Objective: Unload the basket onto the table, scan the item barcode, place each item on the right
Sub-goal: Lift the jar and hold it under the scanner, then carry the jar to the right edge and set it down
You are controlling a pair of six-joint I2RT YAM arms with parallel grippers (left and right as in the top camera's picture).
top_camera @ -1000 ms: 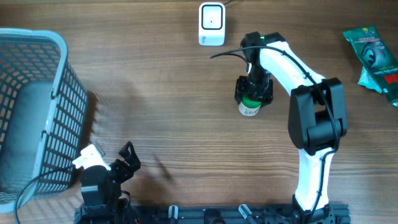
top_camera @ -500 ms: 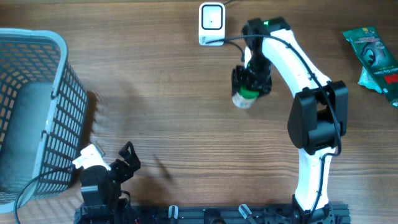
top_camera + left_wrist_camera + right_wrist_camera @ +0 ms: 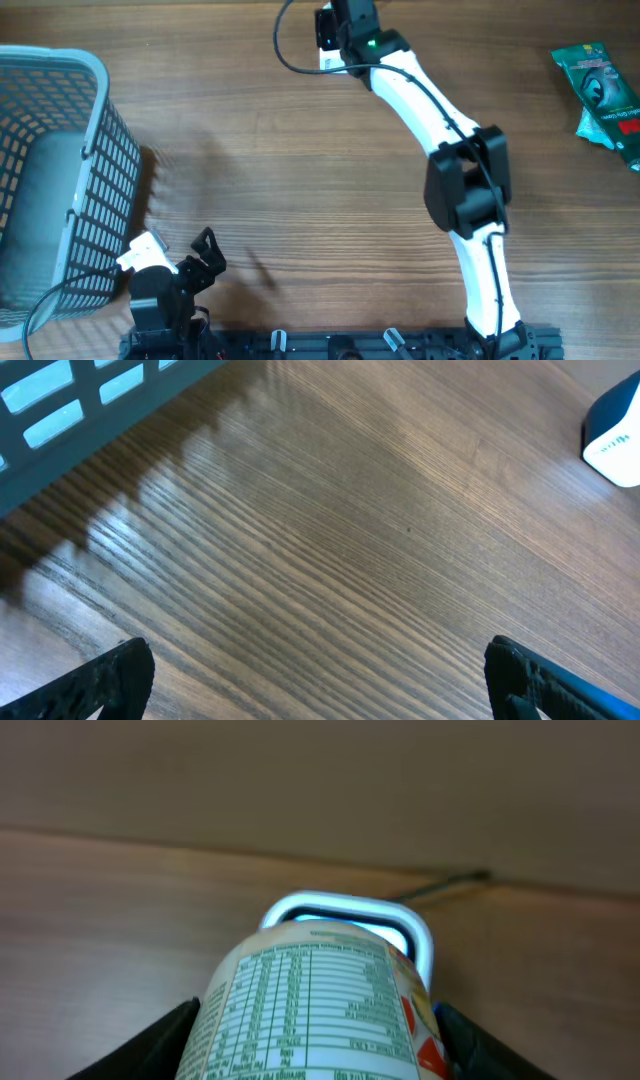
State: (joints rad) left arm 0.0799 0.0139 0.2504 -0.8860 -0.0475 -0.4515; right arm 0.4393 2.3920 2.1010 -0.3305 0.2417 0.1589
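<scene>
At the scanner (image 3: 345,906) | right arm (image 3: 430,110) outstretched | right claw (image 3: 318,1038) gripping bottle (image 3: 310,995)

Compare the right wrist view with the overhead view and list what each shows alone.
Right wrist only: the white cylindrical container with a printed nutrition label, held by the right gripper. Overhead only: the grey plastic lattice basket, the green foil packet and the open left gripper. Both: the white box-shaped scanner, the wooden table, the black cable.
</scene>
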